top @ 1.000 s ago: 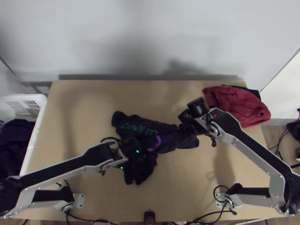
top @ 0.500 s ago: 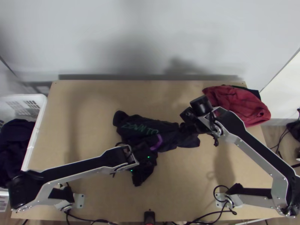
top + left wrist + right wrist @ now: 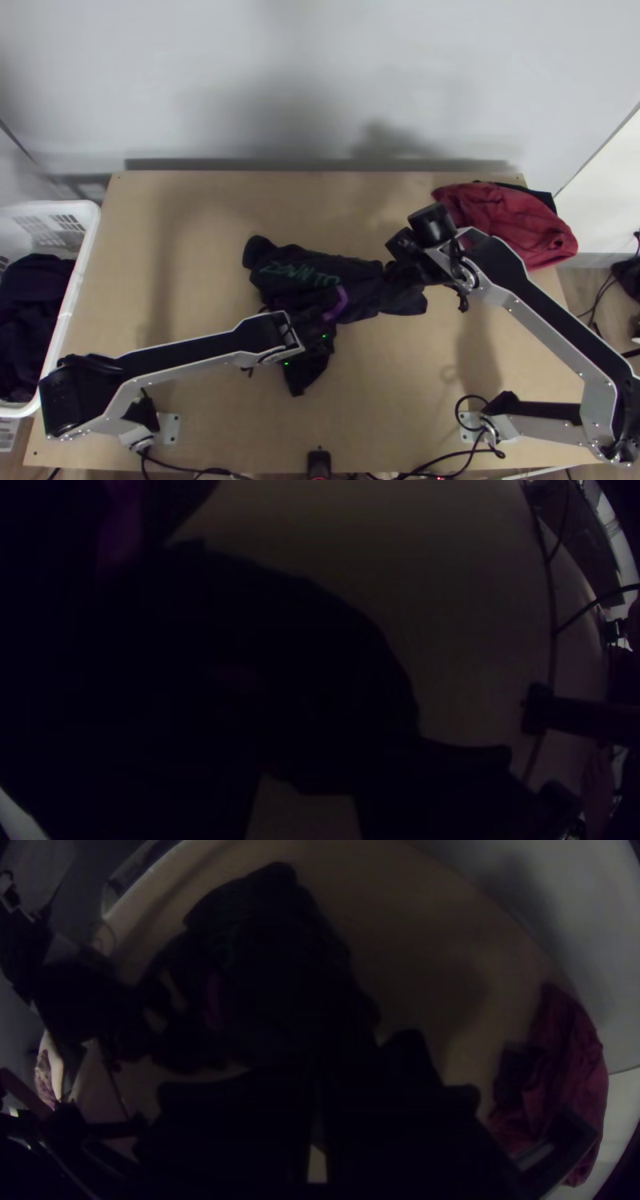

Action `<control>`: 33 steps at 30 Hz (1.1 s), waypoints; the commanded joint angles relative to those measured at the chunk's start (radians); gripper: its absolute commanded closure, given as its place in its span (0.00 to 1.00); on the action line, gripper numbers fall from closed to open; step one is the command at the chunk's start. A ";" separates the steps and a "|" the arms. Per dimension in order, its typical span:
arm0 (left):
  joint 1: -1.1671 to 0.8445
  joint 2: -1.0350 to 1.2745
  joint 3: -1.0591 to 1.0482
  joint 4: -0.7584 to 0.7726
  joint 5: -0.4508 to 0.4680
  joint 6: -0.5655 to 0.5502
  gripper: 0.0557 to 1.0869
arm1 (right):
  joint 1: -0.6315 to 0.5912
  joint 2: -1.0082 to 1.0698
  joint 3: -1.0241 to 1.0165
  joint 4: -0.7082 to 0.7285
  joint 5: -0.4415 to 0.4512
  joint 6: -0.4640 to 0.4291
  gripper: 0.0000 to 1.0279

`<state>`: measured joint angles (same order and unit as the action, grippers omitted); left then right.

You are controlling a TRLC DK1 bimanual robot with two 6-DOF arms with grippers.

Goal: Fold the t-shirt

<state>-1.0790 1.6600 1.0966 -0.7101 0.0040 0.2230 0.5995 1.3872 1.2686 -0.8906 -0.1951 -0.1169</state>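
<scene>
The dark t-shirt (image 3: 364, 280) lies bunched across the middle of the desk (image 3: 416, 400), a long rumpled bundle with a flap trailing toward the near edge. Green lettering (image 3: 300, 272) runs along its far part, and a purple strip (image 3: 338, 304) crosses it close to my left gripper (image 3: 316, 328). That gripper is low over the near side of the shirt, its fingers (image 3: 447, 780) parted by a moderate gap with dark cloth and a patch of bare wood between them; I cannot tell whether they touch the cloth.

My right gripper (image 3: 402, 270) is at the shirt's right end. Its fingers (image 3: 407, 1120) are drawn together to a thin slit, pinching the dark cloth there; how much of it they have, I can't make out.

At the far right corner, a crumpled red cloth (image 3: 508, 228) lies partly over a dark cloth (image 3: 540, 196). Just beside the desk's left edge stands a white basket (image 3: 86, 214) with dark clothing (image 3: 32, 308) heaped inside.
</scene>
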 commanded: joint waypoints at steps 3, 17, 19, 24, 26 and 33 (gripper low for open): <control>0.019 -0.005 0.016 0.006 0.025 -0.002 0.96 | -0.024 -0.011 -0.002 -0.001 0.000 -0.010 0.97; 0.229 -0.267 0.091 -0.173 0.110 0.044 0.96 | -0.043 -0.037 -0.026 -0.005 -0.003 -0.009 0.97; 0.271 -0.316 0.100 -0.219 0.133 0.056 0.96 | -0.058 -0.045 -0.028 -0.007 -0.003 -0.009 0.97; 0.396 -0.451 0.089 -0.324 0.152 0.113 0.96 | -0.118 -0.077 -0.021 -0.021 -0.006 -0.013 0.97; 0.481 -0.506 0.094 -0.354 0.154 0.139 0.96 | -0.162 -0.096 -0.015 -0.024 -0.009 -0.013 0.97; 0.850 -0.620 0.105 -0.431 0.211 0.286 0.96 | -0.331 -0.131 0.009 -0.067 -0.067 -0.006 0.97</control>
<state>-0.5255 1.1530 1.1923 -1.0733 0.1726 0.4023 0.3992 1.2884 1.2610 -0.9268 -0.2188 -0.1310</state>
